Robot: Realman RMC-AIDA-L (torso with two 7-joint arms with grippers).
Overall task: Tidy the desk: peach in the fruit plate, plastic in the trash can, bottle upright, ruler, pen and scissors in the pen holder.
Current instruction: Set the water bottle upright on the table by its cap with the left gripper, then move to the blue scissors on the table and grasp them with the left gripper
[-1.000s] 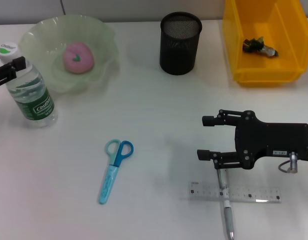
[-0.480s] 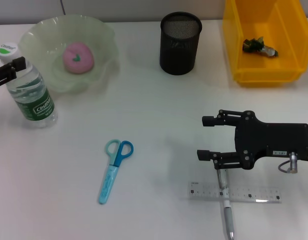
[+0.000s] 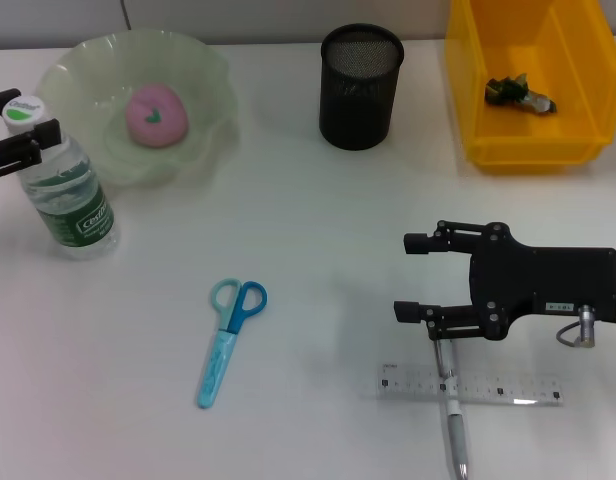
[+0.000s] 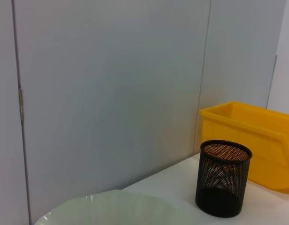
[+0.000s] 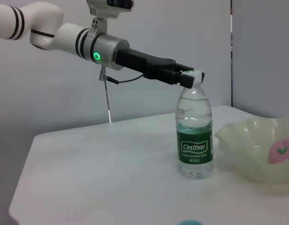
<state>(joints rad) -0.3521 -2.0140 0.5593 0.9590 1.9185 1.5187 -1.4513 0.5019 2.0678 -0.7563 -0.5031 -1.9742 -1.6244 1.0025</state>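
The clear bottle stands upright at the left edge of the desk. My left gripper is open, with a finger on each side of the white cap. A pink peach lies in the pale green fruit plate. Crumpled plastic sits in the yellow trash can. The blue scissors lie at centre front. The pen lies across the clear ruler. My right gripper hovers open just beyond the pen's far end.
The black mesh pen holder stands at the back centre, between the plate and the trash can. A grey wall runs behind the desk.
The left gripper's fingers have moved a little at the cap. The bottle has shifted slightly and stands straighter. The right arm has not moved.
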